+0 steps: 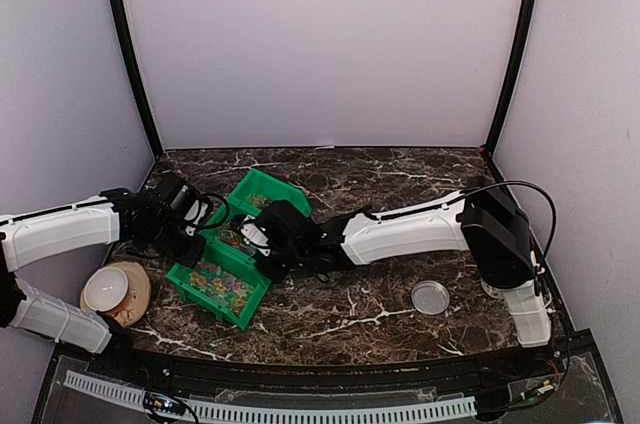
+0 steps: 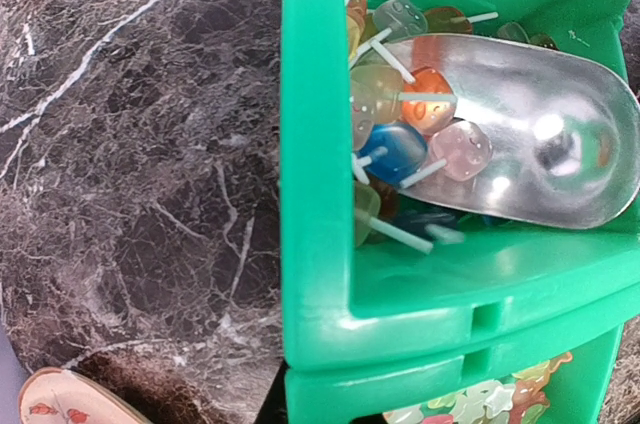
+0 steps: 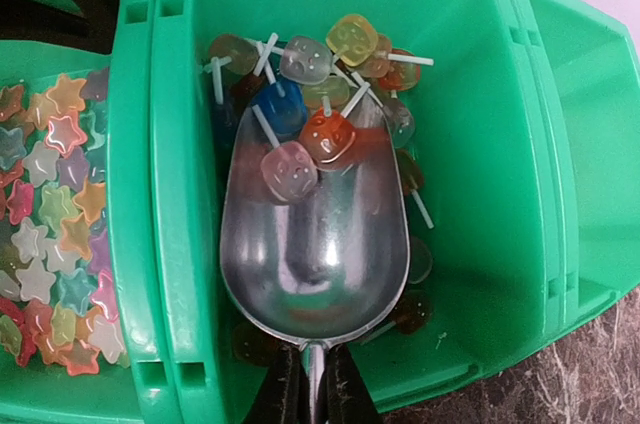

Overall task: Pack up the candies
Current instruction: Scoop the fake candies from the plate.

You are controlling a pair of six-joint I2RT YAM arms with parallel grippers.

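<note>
From above, you are seeing both arms reaching into the green bin [image 1: 262,187] cluster. The left gripper [image 1: 195,232] is sitting at its left edge and the right gripper [image 1: 262,237] is hanging over the middle compartment. The clear tub [image 1: 431,296] is lying well apart from both sets of jaws with no colour showing inside it, so packing is looking barely begun.

In the left wrist view, its own fingertips are just showing at the bottom edge. The jaws are closed, but you cannot tell on what. Ahead of them, the candies [image 2: 393,149] are spilling onto the mouth of the scoop [image 2: 540,144].

In the right wrist view, the jaws are clamping tight on the scoop's handle. The bowl is stretching straight ahead of them, with a few candies riding at its far lip and the rest piling just beyond. The star sweets [image 3: 50,244] are lying left of the jaws. Lifting the load and tipping it out is looking like what is left.
</note>
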